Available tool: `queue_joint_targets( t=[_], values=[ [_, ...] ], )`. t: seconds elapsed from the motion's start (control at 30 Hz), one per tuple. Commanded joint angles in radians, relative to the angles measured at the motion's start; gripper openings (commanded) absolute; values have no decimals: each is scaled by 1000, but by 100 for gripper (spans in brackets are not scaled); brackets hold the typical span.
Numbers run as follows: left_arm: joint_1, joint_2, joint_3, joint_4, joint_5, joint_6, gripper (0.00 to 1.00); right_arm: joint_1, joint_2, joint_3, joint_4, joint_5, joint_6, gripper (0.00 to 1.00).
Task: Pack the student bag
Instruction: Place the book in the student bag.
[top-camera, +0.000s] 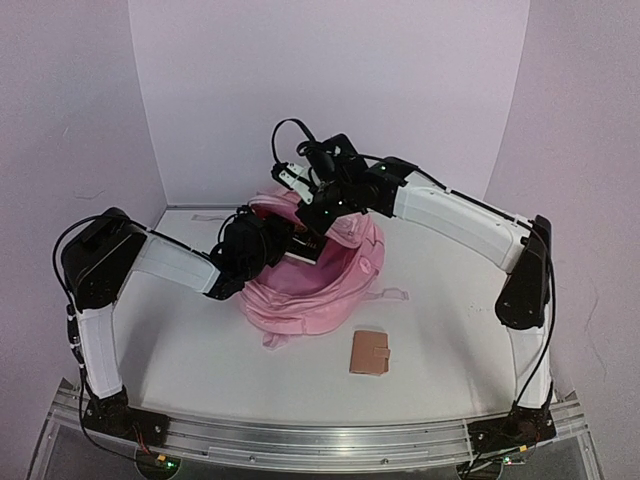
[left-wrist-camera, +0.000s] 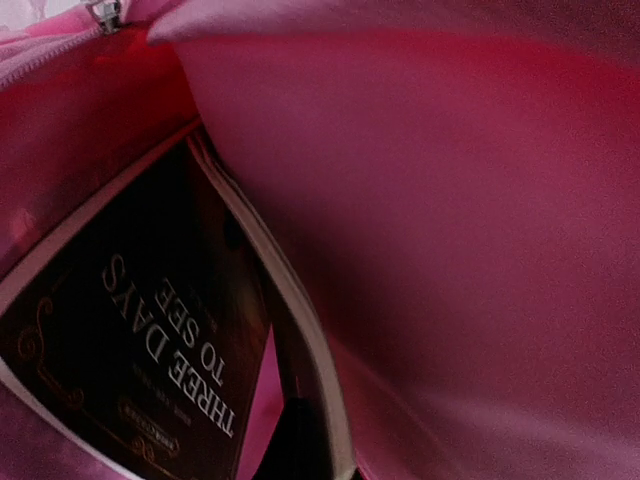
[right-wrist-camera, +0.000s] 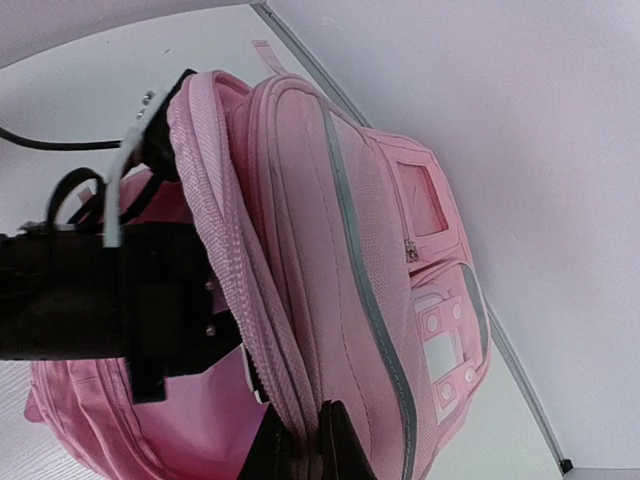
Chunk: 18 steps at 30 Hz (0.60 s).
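The student bag (top-camera: 312, 298), a large pink backpack, lies mid-table with its main compartment open. My right gripper (top-camera: 322, 212) is shut on the zip edge of the front flap (right-wrist-camera: 300, 400) and holds it up; the grey stripe and front pockets (right-wrist-camera: 440, 350) face the back wall. My left gripper (top-camera: 292, 246) reaches inside the opening. In the left wrist view it is shut on a dark book (left-wrist-camera: 150, 340) titled "THREE DAYS TO SEE", which sits against the pink lining (left-wrist-camera: 450, 200). Only one dark finger (left-wrist-camera: 298, 445) shows.
A small brown wallet (top-camera: 369, 352) lies on the table in front of the bag, to the right. A bag strap (top-camera: 392, 294) trails right. The back wall and side walls stand close behind the bag. My left arm (right-wrist-camera: 90, 300) reaches into the left side of the opening.
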Motion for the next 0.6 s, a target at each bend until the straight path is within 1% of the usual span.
queue_joint_targets(
  t=[0.0, 0.07, 0.13, 0.17, 0.23, 0.27, 0.33, 0.43, 0.5, 0.57],
  values=[
    [24, 90, 146, 18, 44, -15, 0, 19, -147, -4, 102, -58, 40, 0],
    [34, 130, 191, -12, 46, -29, 1, 19, -159, -18, 99, -60, 42, 0],
    [44, 170, 247, -67, 57, -37, 6, 18, -165, -28, 96, -63, 44, 0],
    [50, 186, 275, -99, 68, -41, 10, 16, -167, -30, 94, -68, 47, 0],
    [55, 203, 310, -139, 92, -37, 25, 11, -167, -28, 91, -69, 48, 0],
    [55, 200, 316, -155, 104, -24, 33, 5, -167, -24, 91, -70, 48, 0],
    [51, 173, 303, -181, 116, -3, 44, -9, -162, -17, 89, -72, 48, 0],
    [37, 95, 245, -213, 101, 23, 58, -38, -151, -11, 87, -91, 58, 0],
    [24, 29, 209, -279, 86, 46, 66, -63, -144, -10, 85, -108, 65, 0],
    [10, -24, 179, -325, 79, 65, 72, -90, -137, -11, 80, -131, 69, 0]
  ],
)
